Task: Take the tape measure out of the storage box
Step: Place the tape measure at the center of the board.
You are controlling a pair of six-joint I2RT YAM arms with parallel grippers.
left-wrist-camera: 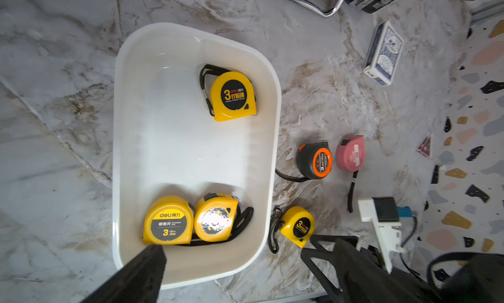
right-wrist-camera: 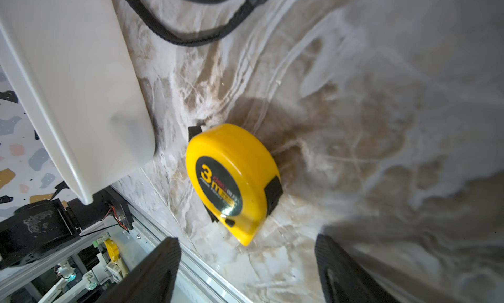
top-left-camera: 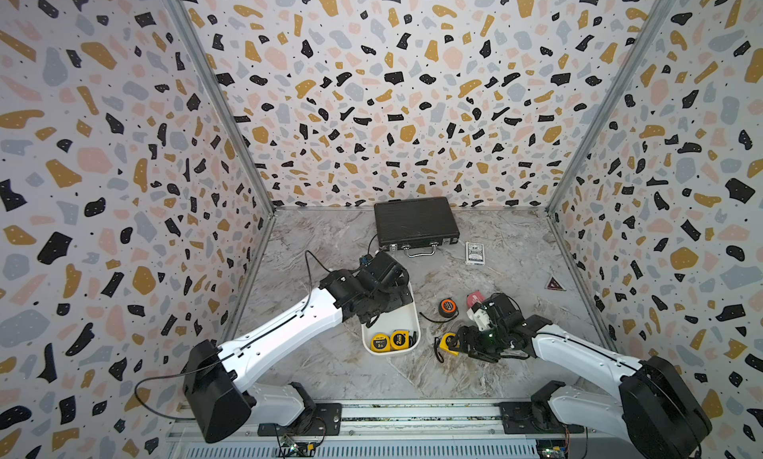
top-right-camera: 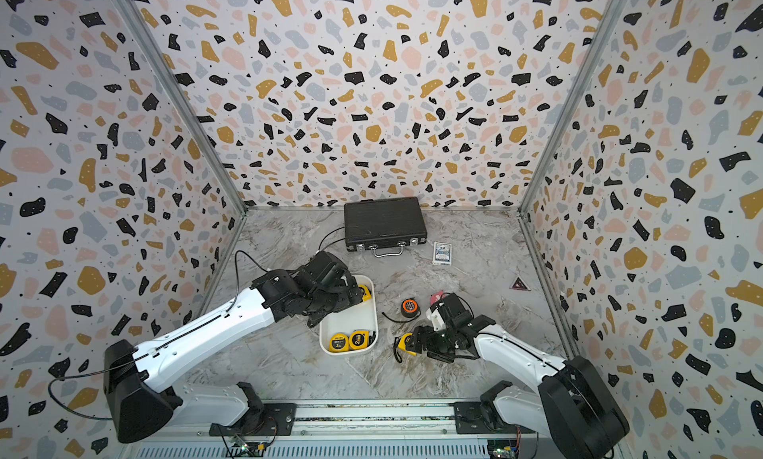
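Observation:
The white storage box (top-left-camera: pixel 416 333) (left-wrist-camera: pixel 274 119) sits left of the table's middle. It holds three yellow tape measures: one at its far end (left-wrist-camera: pixel 233 95) and two side by side at its near end (left-wrist-camera: pixel 168 220) (left-wrist-camera: pixel 216 218). My left gripper (left-wrist-camera: pixel 248 247) (top-left-camera: pixel 384 308) hangs open above the box and holds nothing. Another yellow tape measure (right-wrist-camera: pixel 231 179) (top-left-camera: pixel 448 342) lies on the table just right of the box. My right gripper (right-wrist-camera: pixel 246 248) is open just to the right of it, fingers apart and off it.
An orange-and-black tape measure (top-left-camera: pixel 447 307) and a pink one (top-left-camera: pixel 472 300) lie on the table right of the box. A black briefcase (top-left-camera: pixel 415 223) stands at the back, with a card pack (top-left-camera: pixel 474 253) and a small red triangle (top-left-camera: pixel 554 284) to its right.

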